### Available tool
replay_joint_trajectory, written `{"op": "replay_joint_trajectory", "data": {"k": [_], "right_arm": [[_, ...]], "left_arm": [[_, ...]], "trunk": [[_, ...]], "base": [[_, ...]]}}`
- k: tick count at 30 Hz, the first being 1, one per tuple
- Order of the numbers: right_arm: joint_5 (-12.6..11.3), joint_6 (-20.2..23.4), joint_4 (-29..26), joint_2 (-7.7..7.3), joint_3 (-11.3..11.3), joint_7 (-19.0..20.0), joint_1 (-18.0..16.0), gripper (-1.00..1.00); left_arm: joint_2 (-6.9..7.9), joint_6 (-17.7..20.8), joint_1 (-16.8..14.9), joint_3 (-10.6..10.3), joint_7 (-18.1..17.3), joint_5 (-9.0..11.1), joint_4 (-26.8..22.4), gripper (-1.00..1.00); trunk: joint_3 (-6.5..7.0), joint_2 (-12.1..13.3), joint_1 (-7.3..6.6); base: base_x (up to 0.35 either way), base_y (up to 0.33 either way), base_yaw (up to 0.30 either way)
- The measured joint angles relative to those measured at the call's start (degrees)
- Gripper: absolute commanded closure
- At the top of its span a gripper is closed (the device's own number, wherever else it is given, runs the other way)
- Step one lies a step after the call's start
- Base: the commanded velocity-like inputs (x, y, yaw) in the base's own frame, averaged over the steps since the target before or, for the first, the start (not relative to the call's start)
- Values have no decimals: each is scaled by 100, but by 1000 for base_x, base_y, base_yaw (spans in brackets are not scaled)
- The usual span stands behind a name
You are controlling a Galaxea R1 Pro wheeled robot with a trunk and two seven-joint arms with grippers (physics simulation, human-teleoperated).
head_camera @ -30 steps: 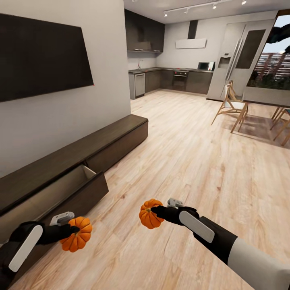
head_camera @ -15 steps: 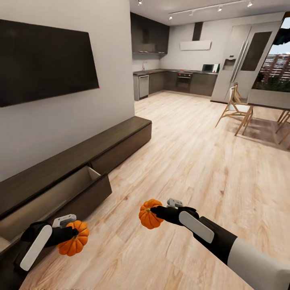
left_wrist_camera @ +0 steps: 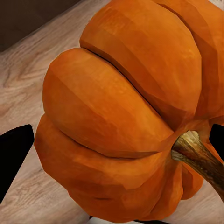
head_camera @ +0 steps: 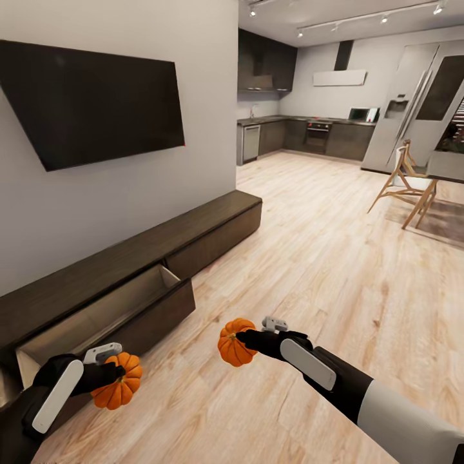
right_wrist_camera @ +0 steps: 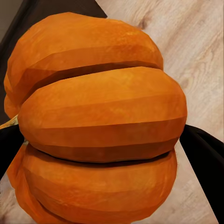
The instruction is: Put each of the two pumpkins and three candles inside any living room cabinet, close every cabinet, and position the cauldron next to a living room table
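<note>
I hold one orange ribbed pumpkin in each hand above the wooden floor. My left gripper [head_camera: 113, 380] is shut on a pumpkin [head_camera: 119, 390] at the lower left, just in front of the cabinet [head_camera: 193, 225]. Close up, this pumpkin [left_wrist_camera: 126, 116] shows its brown stem. My right gripper [head_camera: 241, 338] is shut on the other pumpkin [head_camera: 233, 343] at lower centre, seen large as a pumpkin [right_wrist_camera: 98, 126] in the right wrist view. The long dark-brown cabinet runs along the left wall with two drawers [head_camera: 109, 309] pulled open, their pale insides bare where visible.
A black TV [head_camera: 96, 100] hangs on the wall above the cabinet. A wooden chair [head_camera: 406, 187] and part of a dining table stand at the far right. The grey kitchen [head_camera: 303, 132] lies at the back. Wooden floor spreads ahead.
The whole picture has shifted right, so the camera has turned left toward the cabinet and open drawers. Both grippers still hold their pumpkins; the left one sits lower than a second ago.
</note>
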Motion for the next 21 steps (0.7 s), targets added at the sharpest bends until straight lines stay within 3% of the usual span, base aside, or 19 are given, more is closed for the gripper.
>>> {"op": "replay_joint_trajectory", "data": {"k": [14,21], "right_arm": [[6,8,-3,10,8,-3,0,100],[7,5,-8,17,9,-2,0,100]], "left_arm": [[-9,-1,0,-4,8,12,14,100],[-124,-7,0,-14,9,43,6,100]], "trunk": [[88,0,-2],[133,0,0]], "base": [[248,-178,212],[105,-253,212]]}}
